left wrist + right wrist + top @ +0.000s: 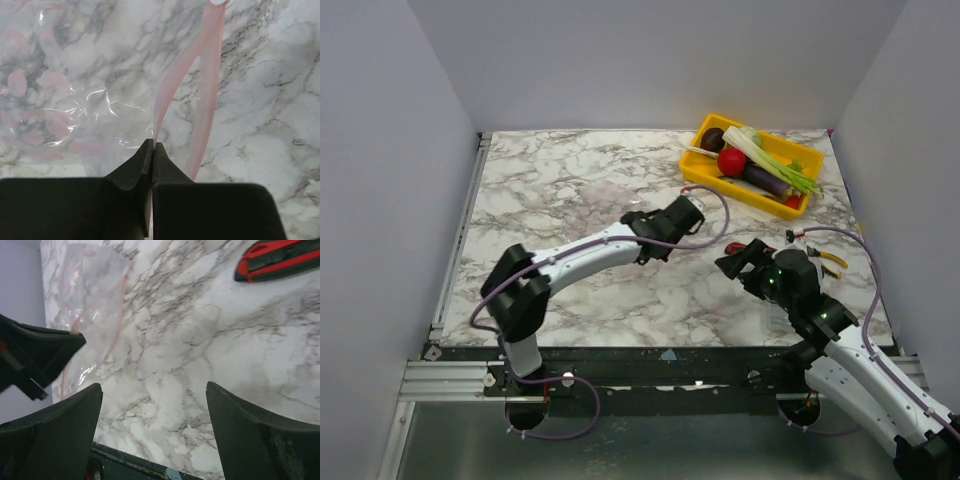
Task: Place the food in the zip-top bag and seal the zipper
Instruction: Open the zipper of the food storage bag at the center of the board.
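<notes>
The zip-top bag [90, 90] is held up over the marble table, see-through and crinkled. Its mouth gapes, so the pink zipper [210, 75] shows as two strips. My left gripper [152, 145] is shut on the nearer strip at the bag's mouth edge. The right wrist view shows the same bag [95, 285] with the left gripper's fingers [60, 347] at its edge. My right gripper [154, 387] hovers open over bare marble beside the bag, holding nothing. The food sits in a yellow tray [720, 186]: a red ball [731, 161], a leek [775, 163] and purple pieces [765, 180].
A red-and-black handled tool [280, 260] lies on the table just behind my right gripper [732, 262]. The tray stands at the back right corner near the wall. The left arm [590, 250] stretches diagonally across the table's middle.
</notes>
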You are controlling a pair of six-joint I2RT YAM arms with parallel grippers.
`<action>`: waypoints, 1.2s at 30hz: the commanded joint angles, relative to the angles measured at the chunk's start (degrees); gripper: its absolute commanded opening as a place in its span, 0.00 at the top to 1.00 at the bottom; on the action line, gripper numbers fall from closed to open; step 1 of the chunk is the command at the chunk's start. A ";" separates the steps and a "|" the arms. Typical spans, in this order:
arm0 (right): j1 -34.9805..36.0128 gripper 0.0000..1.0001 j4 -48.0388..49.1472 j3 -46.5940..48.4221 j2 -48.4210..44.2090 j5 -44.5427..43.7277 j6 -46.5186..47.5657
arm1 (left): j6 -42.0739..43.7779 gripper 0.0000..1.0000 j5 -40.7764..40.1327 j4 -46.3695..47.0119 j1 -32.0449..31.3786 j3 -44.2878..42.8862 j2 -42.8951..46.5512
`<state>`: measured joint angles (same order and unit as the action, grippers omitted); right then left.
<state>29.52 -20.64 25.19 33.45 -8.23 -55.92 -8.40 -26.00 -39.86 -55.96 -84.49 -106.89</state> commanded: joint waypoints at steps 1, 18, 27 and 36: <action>-0.08 0.11 11.12 0.30 2.54 13.41 6.32 | -15.04 1.00 14.13 8.10 6.37 8.45 18.47; 13.11 0.38 24.04 17.75 31.09 12.35 4.89 | -35.71 1.00 13.16 11.98 8.42 22.89 37.91; 21.47 0.50 19.69 25.34 41.66 0.75 6.70 | -35.17 1.00 14.82 12.26 8.51 24.75 41.96; 24.44 0.99 23.26 27.28 42.60 3.64 9.82 | -27.30 0.91 16.39 10.20 11.49 26.24 44.93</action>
<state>52.97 0.40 51.48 76.58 -4.84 -48.05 -40.32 -12.21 -28.86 -46.72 -59.11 -64.10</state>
